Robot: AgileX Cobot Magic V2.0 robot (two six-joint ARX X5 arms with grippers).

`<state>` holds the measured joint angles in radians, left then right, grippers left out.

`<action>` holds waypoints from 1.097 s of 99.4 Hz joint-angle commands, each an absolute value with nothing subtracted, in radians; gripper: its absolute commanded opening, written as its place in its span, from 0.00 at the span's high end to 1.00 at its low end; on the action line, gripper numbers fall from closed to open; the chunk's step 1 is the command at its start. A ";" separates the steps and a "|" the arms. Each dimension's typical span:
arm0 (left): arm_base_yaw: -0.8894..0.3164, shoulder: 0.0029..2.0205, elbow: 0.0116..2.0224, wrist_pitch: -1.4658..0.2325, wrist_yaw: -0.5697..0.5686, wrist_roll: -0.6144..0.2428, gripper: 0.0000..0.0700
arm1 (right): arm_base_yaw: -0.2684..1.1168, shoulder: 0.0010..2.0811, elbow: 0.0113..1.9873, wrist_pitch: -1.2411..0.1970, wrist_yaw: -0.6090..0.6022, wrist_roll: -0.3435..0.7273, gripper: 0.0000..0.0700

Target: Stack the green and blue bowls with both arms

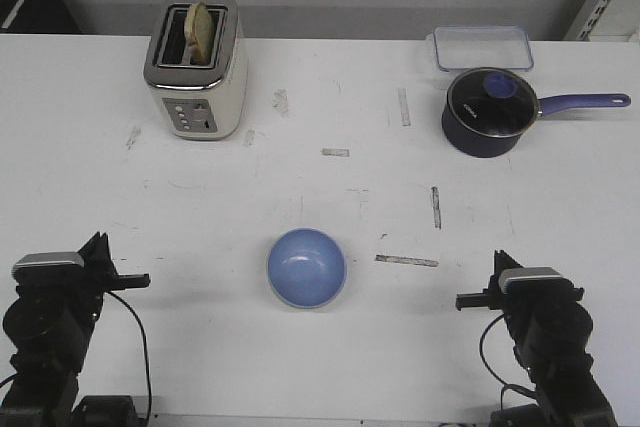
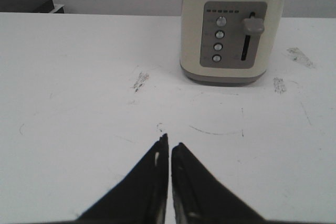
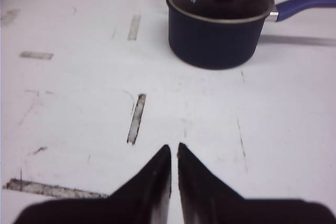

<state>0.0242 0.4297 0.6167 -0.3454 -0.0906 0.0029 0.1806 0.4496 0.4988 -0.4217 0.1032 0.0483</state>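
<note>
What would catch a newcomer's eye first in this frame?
A round periwinkle blue bowl sits alone near the front centre of the scuffed white table, between the two idle arms. Farther back, a cream toaster with bread sticking up stands on the left, and a dark blue lidded saucepan on the right. No green bowl shows.

Bright, even light is falling on the white bench (image 1: 200, 207), making only soft little shadows. The blue bowl (image 1: 306, 267) is shining a bit. The right wrist view is looking slightly blurry.
</note>
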 commanded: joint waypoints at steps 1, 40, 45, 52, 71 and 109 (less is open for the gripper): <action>0.026 0.436 0.620 -0.340 -0.091 0.015 1.00 | 0.182 0.453 0.509 -0.402 0.104 0.037 0.98; 0.026 0.408 0.620 -0.341 -0.090 0.011 1.00 | 0.182 0.453 0.509 -0.395 0.105 0.037 0.98; 0.026 0.399 0.620 -0.341 -0.090 0.011 1.00 | 0.182 0.452 0.509 -0.395 0.105 0.037 0.98; 0.026 0.387 0.620 -0.341 -0.090 0.011 1.00 | 0.182 0.452 0.509 -0.395 0.105 0.037 0.98; 0.026 0.356 0.620 -0.341 -0.090 0.011 1.00 | 0.182 0.452 0.509 -0.395 0.105 0.037 0.98; -0.005 0.259 0.503 -0.237 -0.090 0.011 1.00 | 0.182 0.452 0.509 -0.395 0.105 0.037 0.98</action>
